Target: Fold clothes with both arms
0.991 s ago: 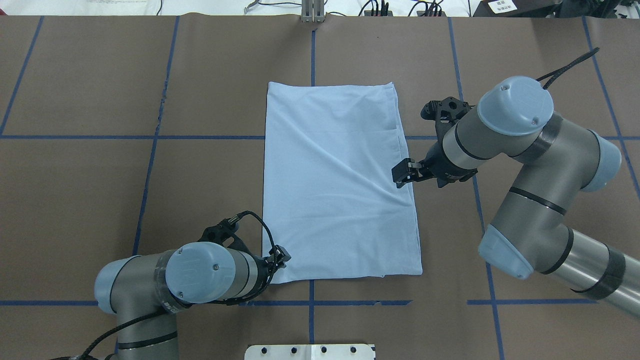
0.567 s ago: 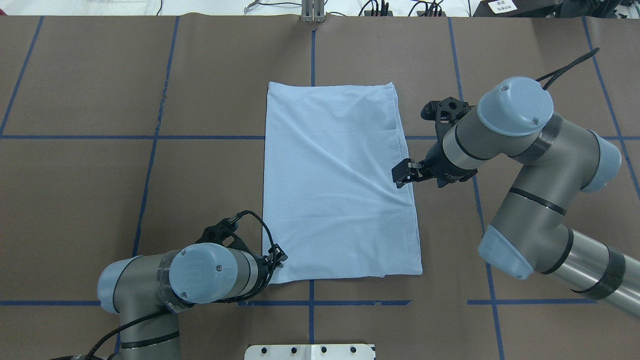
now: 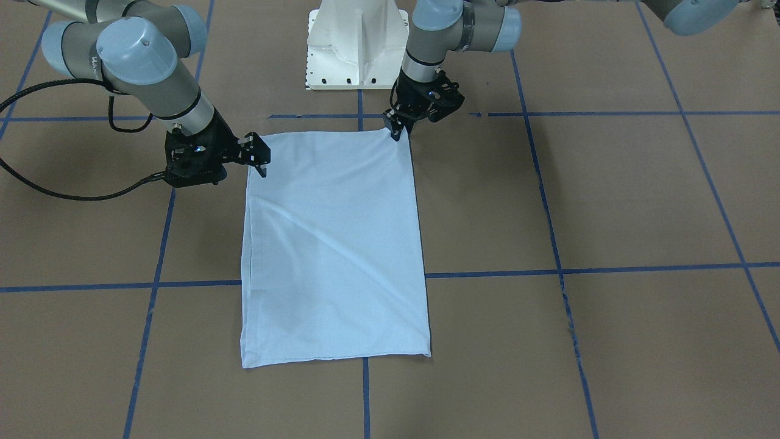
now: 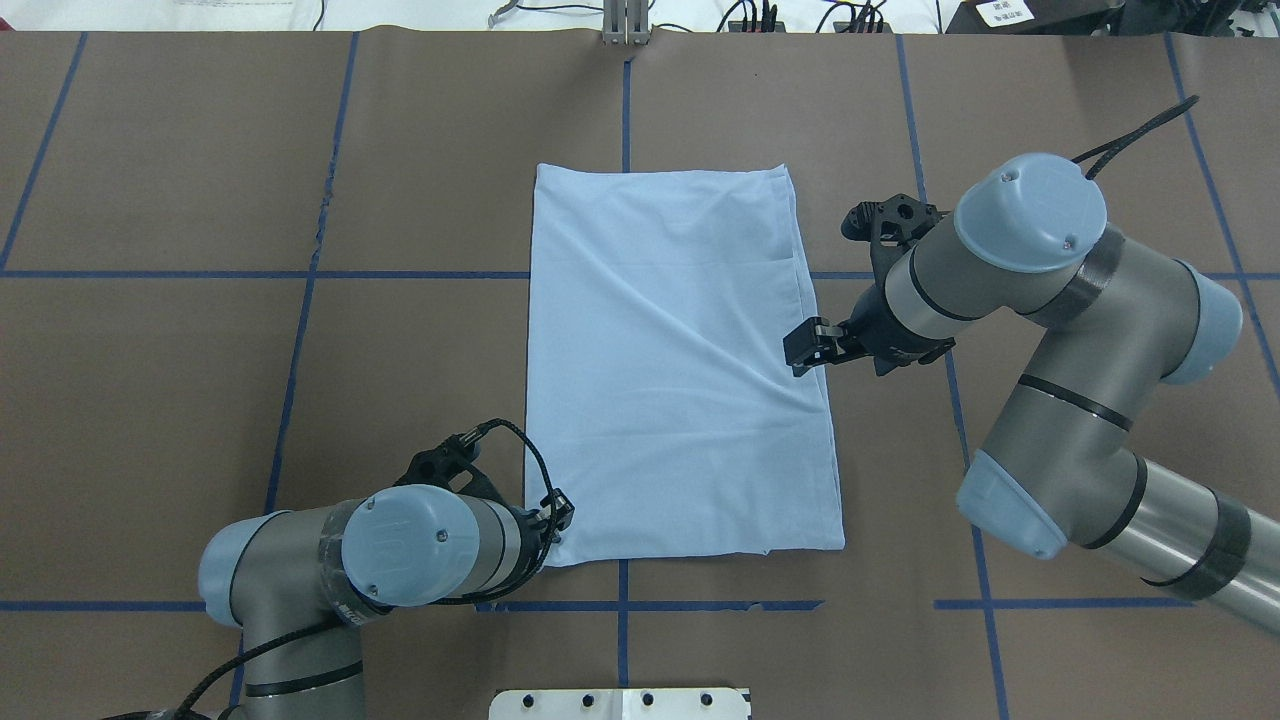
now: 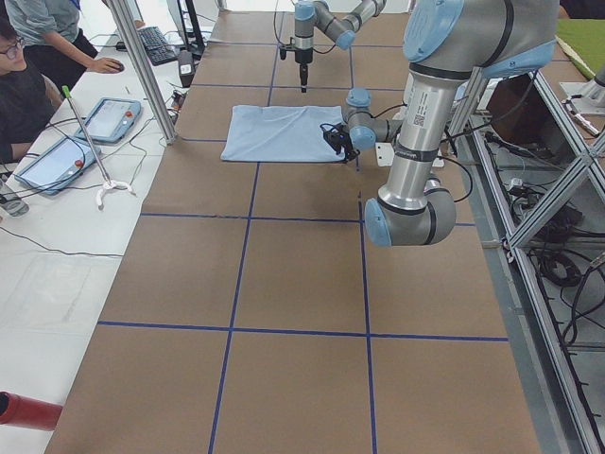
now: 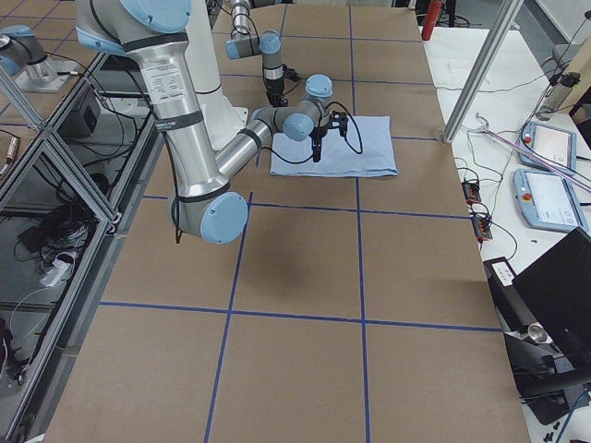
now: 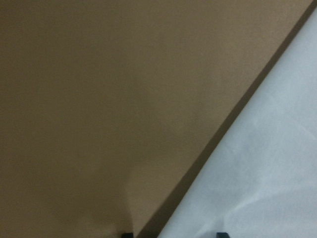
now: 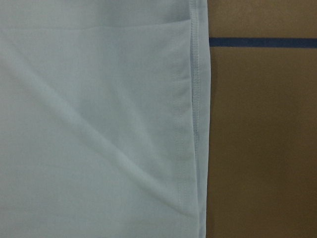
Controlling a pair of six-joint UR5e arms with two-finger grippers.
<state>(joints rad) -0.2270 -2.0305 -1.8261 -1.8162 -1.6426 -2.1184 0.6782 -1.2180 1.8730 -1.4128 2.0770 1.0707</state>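
Front view: T-shirt [image 3: 332,244] lay flat mid-table [image 3: 609,201], folded into 1 long rectangle. Left gripper [image 3: 397,129] sat at a robot-side corner. Right gripper [image 3: 261,160] was over the opposite long edge. Uneven grab points could skew the fold.
Overhead: same layout. The right gripper was spread wide open. It looked partway along that edge, so the corner nearest the robot would likely droop on a lift.
Side views: right gripper hung clear above the cloth, left one was low at it.
Left wrist: 2 fingertips [image 7: 222,235] stood wide apart, holding nothing, with the shirt edge between them. Closing there could miss the cloth.
Right wrist: stacked hem [image 8: 195,124], no fingers visible. A pinch might catch only 1 layer.
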